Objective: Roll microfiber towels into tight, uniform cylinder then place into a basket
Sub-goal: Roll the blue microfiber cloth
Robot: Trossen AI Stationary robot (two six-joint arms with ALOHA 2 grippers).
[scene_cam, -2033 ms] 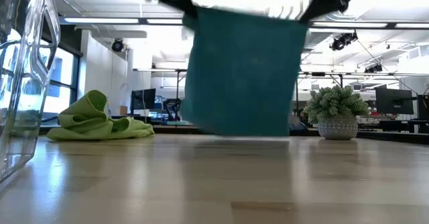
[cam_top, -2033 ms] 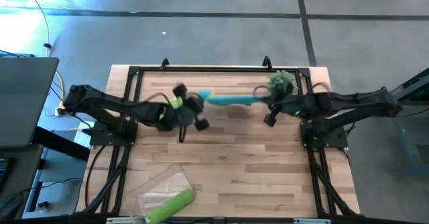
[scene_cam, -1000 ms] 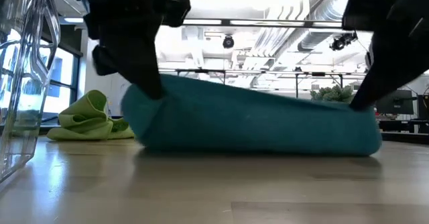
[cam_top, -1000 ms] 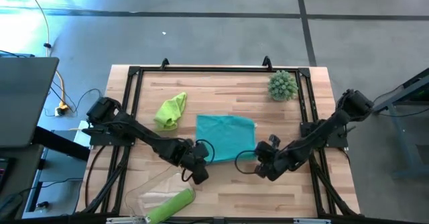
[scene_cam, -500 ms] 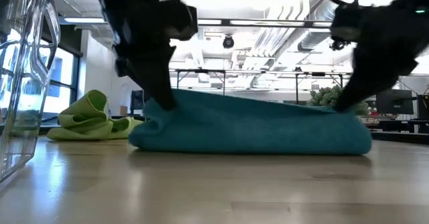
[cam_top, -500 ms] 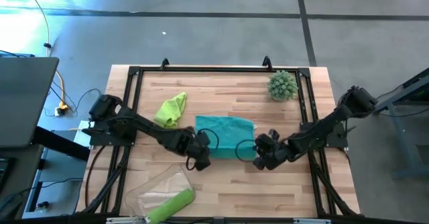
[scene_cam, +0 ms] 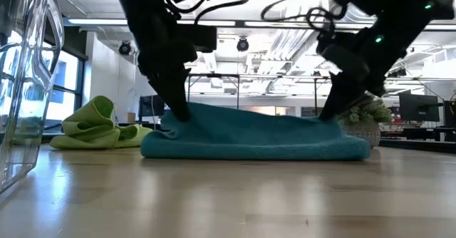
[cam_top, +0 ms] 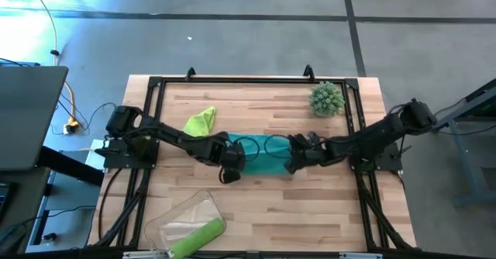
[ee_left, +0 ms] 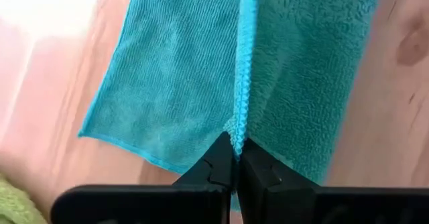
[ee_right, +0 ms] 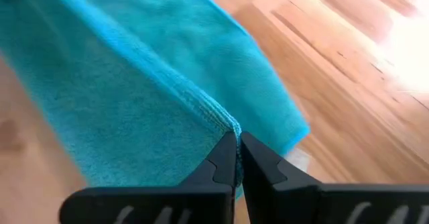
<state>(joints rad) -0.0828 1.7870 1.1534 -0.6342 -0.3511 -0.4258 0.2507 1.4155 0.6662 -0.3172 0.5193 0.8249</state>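
Where the towels lie: pale wood-plank table, grey floor around, office behind.
Towels: one teal towel, two lime towels, one apparently rolled in the clear basket.
Grippers: left gripper and right gripper each pinch the teal hem.

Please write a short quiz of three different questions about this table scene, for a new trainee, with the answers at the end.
1. True or false: both grippers are shut on the teal towel.
2. Where does the rolled green towel lie? A) in the basket B) beside the plant C) under the left gripper
3. Fill in: the loose green towel lies crumpled nearer the ___ arm.

Key: 1 true: the left gripper and the right gripper each pinch one end. 2 A. 3 left.
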